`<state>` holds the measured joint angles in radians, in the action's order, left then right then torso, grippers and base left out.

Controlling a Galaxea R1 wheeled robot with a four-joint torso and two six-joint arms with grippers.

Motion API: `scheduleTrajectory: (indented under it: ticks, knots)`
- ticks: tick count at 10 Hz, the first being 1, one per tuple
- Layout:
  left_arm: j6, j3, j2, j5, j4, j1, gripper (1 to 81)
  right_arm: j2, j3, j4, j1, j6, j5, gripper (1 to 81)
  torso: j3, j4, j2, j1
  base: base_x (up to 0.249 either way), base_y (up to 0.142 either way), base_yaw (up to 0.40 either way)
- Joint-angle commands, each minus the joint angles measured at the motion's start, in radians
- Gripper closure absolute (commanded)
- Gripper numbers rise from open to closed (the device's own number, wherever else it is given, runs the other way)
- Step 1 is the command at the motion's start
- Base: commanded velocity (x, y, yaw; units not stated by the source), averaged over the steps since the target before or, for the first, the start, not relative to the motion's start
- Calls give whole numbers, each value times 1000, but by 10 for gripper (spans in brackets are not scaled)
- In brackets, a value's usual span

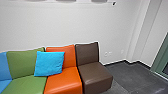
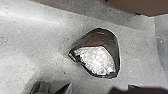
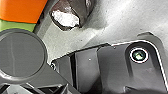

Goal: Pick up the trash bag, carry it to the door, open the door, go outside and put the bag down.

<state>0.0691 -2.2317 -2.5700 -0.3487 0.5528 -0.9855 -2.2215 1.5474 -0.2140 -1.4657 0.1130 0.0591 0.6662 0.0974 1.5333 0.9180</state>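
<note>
A dark trash bag (image 2: 98, 37) with bright white stuff showing at its opening lies on the grey floor in the left wrist view. In the right wrist view the same dark bag (image 3: 85, 10) is on the floor close to the seats, partly cut off by the picture's edge. Floor shows between the bag and the dark robot parts in both wrist views. How either gripper stands cannot be told.
A row of blue, green, orange (image 1: 63, 78) and brown (image 1: 95, 75) seats stands along the white wall, with a bright blue cushion (image 1: 49, 63) on it. Dark floor (image 1: 127, 75) stretches right of the brown seat, towards a green frame (image 1: 161, 60) at the far right.
</note>
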Motion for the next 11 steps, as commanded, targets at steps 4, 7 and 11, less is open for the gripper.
scheduleTrajectory:
  ticks: [4, 7, 11]
  knots:
    - [3, -29, -72, -101, 73, 158, 10, 46, -38, -22, 55, 1, -61, 10, 0, 0, 212, 133, 0, 0, 0]
    - [9, -92, -115, -102, 75, 170, 10, 47, -43, -22, 58, 1, -61, 10, 104, 0, 309, 193, 0, 0, 0]
    - [9, -103, -125, -121, 75, 193, 10, 121, -60, -56, 64, 1, -61, 10, 228, 0, 444, 279, 0, 0, 0]
